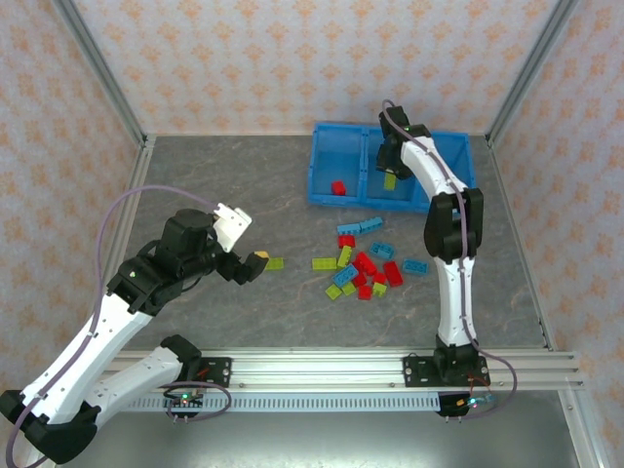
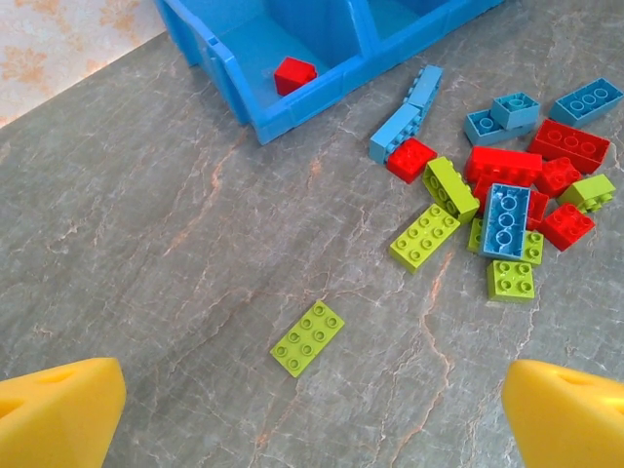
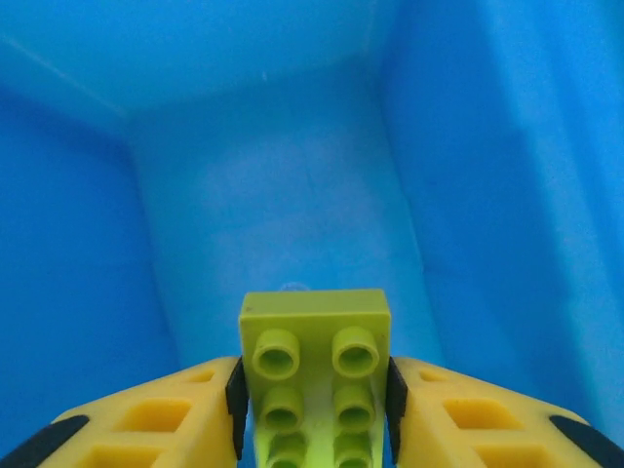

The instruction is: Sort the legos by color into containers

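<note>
Your left gripper (image 1: pixel 250 264) hangs over the worktop (image 1: pixel 214 175), well apart from the blue bin (image 1: pixel 315 168) and off its near-left corner. Its yellow fingers (image 2: pixel 57 411) stand wide, at opposite edges of the left wrist view, with nothing between them.

On the bin's side of that gripper, a flat yellow-green plate (image 2: pixel 307 337) lies alone with its studs up, still well short of the bin's front wall.

In the bin's left compartment (image 1: pixel 336 161) you have one red brick (image 1: pixel 338 188), close to the front wall.

The loose legos (image 1: pixel 366 268) lie in a heap on the worktop near the bin's front, opposite the left and middle compartments. Red, yellow-green and light blue are mixed there, and several bricks touch or overlap. A pair of light blue bricks (image 2: pixel 407 112), set end to end, forms the edge of the heap closest to the bin, near its front wall but not touching it. A topmost light blue brick (image 2: pixel 506 218) rests on red and yellow-green ones.

Your right gripper (image 3: pixel 314 390) is down inside the bin's middle compartment (image 1: pixel 373 159), with blue walls around it in the right wrist view. It is clamped on a yellow-green brick (image 3: pixel 314 327), one finger pressed against each long side and the studs facing the camera. You cannot tell whether that brick touches the compartment floor.
</note>
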{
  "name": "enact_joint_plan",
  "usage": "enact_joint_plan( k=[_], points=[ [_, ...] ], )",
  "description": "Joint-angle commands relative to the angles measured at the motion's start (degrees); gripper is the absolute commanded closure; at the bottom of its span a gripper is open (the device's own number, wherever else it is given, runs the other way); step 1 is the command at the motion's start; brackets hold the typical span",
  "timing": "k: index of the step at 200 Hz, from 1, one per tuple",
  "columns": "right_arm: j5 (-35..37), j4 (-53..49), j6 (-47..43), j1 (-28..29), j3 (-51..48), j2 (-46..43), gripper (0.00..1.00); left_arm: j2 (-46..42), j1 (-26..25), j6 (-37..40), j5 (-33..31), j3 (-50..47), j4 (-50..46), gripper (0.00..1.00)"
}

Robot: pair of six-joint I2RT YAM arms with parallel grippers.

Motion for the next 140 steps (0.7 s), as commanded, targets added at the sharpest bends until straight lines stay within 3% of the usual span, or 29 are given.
enact_joint_plan(
  k=[1,44,61,101,119,140],
  points=[
    [-0.7,-3.1,1.0,-1.0,4.0,-1.5,0.48,0.3,0.3,-2.2,-1.6,-0.1,0.6,0.00],
    [-3.2,-5.2,2.9,-0.6,2.1,-7.6,0.49,1.9,0.3,-1.5,-1.6,0.2,1.7,0.00],
    [-3.8,-4.2,8.1,0.4,-6.1,-15.0,0.49,2.7,0.3,-1.2,-1.6,0.2,2.1,0.00],
    [-4.4,5.0,31.5,5.9,-34.6,-34.2,0.48,3.9,0.2,-2.1,-1.6,-0.2,4.1,0.00],
    [-6.0,9.2,37.6,7.6,-42.3,-37.1,0.46,4.4,0.3,-2.5,-1.2,-0.2,4.6,0.00],
    [-9.6,11.3,40.2,8.2,-44.9,-34.3,0.45,4.8,0.3,-2.2,-0.3,0.0,4.4,0.00]
  ],
)
